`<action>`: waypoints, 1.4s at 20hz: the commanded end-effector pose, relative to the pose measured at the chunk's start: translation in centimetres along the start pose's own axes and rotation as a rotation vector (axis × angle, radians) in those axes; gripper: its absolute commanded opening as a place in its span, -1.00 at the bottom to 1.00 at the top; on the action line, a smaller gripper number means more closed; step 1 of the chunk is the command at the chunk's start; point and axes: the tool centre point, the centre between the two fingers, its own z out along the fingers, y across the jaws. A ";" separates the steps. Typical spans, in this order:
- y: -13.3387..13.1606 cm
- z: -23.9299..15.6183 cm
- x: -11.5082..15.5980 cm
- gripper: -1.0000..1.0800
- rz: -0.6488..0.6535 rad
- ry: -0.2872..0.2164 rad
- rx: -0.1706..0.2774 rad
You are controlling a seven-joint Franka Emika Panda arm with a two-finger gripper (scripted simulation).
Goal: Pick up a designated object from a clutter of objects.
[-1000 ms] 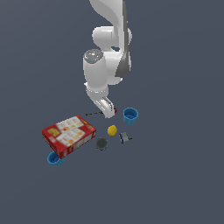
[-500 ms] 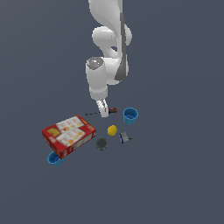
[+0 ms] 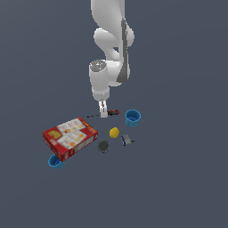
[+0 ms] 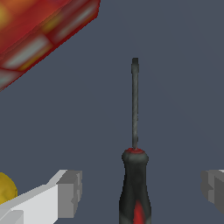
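Observation:
The designated object, a slim screwdriver (image 3: 112, 113) (image 4: 135, 175) with a red-and-black handle and a thin dark shaft, lies flat on the grey floor. My gripper (image 3: 103, 114) (image 4: 142, 188) is open and still above it, its two grey fingertips (image 4: 70, 192) spread above either side of the handle without touching it. The clutter around it holds a red cracker box (image 3: 70, 137) (image 4: 39, 30), a yellow ball (image 3: 114, 132) (image 4: 6, 189), a blue cup (image 3: 132, 117), a second blue cup (image 3: 55, 162), a dark round can (image 3: 103, 145) and a small blue-grey piece (image 3: 126, 140).
The box lies at the exterior view's left of the screwdriver's tip. One blue cup stands close to the handle end, on the exterior view's right. The ball, the can and the small piece sit nearer the camera than the screwdriver.
The arm has straightened to vertical and the gripper has lined up above the screwdriver, fingers still higher than its handle. The objects have not moved.

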 end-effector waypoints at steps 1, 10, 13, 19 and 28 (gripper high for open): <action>0.4 0.3 0.0 0.92 0.023 0.001 -0.001; 0.6 0.7 -0.1 0.92 0.030 0.001 -0.001; 0.6 1.3 -0.1 0.92 0.031 0.001 -0.001; 0.7 3.6 -0.1 0.92 0.033 0.001 -0.001; 0.7 5.4 -0.1 0.92 0.035 0.001 -0.001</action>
